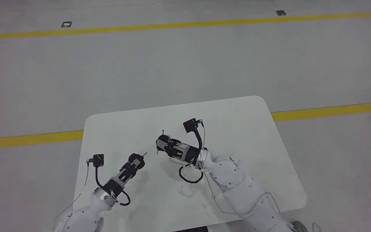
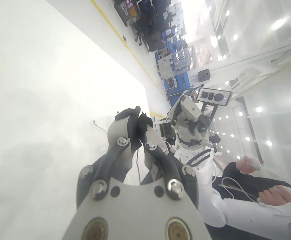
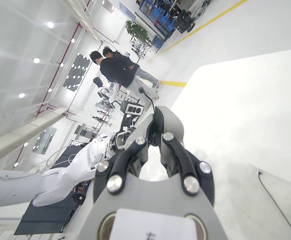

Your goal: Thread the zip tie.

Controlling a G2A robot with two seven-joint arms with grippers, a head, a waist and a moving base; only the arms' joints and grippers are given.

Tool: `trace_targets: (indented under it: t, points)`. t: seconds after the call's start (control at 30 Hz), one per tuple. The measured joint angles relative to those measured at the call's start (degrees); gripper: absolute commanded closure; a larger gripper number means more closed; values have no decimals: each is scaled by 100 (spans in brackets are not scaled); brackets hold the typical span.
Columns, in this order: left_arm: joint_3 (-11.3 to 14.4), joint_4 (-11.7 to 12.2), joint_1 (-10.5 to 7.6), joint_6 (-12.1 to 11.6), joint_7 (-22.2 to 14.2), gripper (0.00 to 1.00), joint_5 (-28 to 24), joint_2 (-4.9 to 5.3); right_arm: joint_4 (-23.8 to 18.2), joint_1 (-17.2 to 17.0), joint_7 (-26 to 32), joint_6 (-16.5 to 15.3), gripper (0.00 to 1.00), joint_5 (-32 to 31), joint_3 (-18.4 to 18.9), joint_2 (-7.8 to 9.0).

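No readable text or numbers. The white sticker [image 3: 154, 223] on the grey wrist plate [image 3: 145, 195] carries a dark printed character, cut off at the frame edge, not legible. Hall behind: wall panel [image 3: 126, 10], print too small. The yellow floor lines [image 1: 174, 26] are plain stripes.
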Motion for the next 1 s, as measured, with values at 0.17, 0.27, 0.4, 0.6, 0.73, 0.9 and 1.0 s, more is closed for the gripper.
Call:
trace_targets:
  t: [0.17, 0.27, 0.4, 0.6, 0.73, 0.9, 1.0]
  points:
    - [0, 0, 0, 0, 0, 100, 0, 0, 0, 0, 0, 0, 100, 0, 0, 0]
    - [0, 0, 0, 0, 0, 100, 0, 0, 0, 0, 0, 0, 100, 0, 0, 0]
    - [0, 0, 0, 0, 0, 100, 0, 0, 25, 4, -169, 2, 100, -135, -39, -1]
    - [0, 0, 0, 0, 0, 100, 0, 0, 184, 113, -1170, 0, 100, -719, -462, 8]
    - [0, 0, 0, 0, 0, 100, 0, 0, 420, 253, -1884, 0, 100, -986, -810, 63]
    - [0, 0, 0, 0, 0, 100, 0, 0, 730, 466, -2623, 0, 100, -1265, -1251, 159]
    - [0, 0, 0, 0, 0, 100, 0, 0, 901, 606, -3087, 0, 100, -1358, -1556, 244]
